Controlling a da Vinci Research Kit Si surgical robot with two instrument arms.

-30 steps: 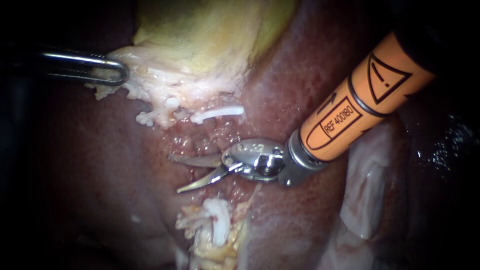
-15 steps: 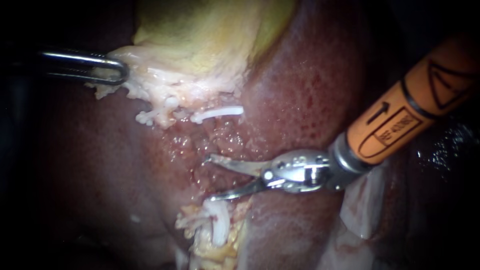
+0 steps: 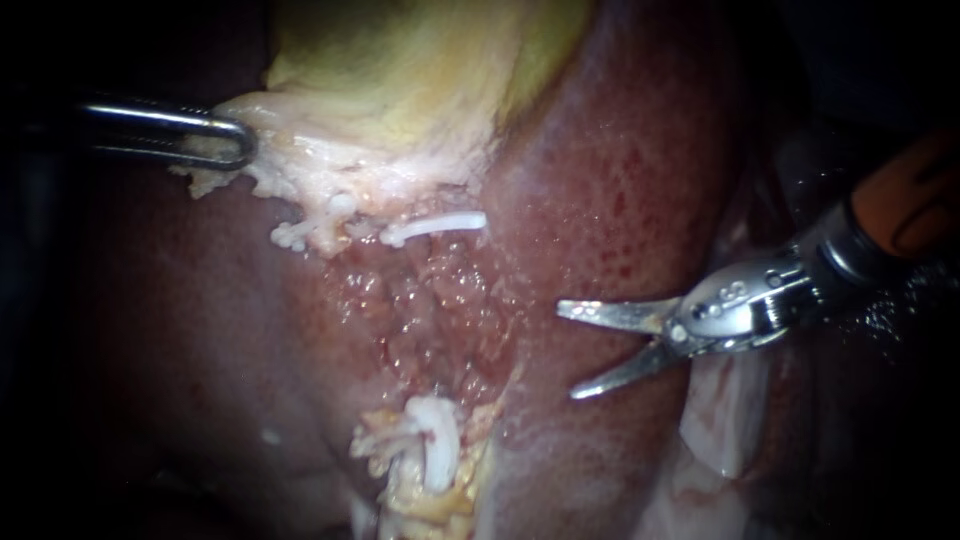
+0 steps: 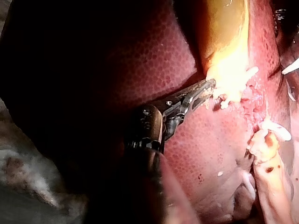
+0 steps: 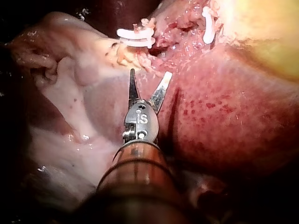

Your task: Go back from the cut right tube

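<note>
My right instrument [image 3: 567, 350] comes in from the right with its two blades open and nothing between them, over the liver [image 3: 620, 200] and to the right of the raw bed. The cut tube's upper stump carries a white clip [image 3: 435, 225]; its lower stump [image 3: 435, 445] sits below, also clipped. My left instrument [image 3: 235, 145] holds the pale edge of the gallbladder [image 3: 400, 90] at upper left, jaws shut on it. In the right wrist view the open blades [image 5: 150, 73] stand short of the clips [image 5: 135, 37]. In the left wrist view the jaws [image 4: 205, 89] pinch the gallbladder's edge [image 4: 229, 79].
Whitish lumps of tissue sit on the pale fringe left of the upper stump. Pale fatty tissue [image 3: 730, 400] lies under my right instrument's shaft. Dark red liver surrounds the raw bed [image 3: 430, 310].
My right instrument has drawn back to the right, away from the gap between the cut stumps, with its blades staying open. The left instrument and the tissue have not moved.
</note>
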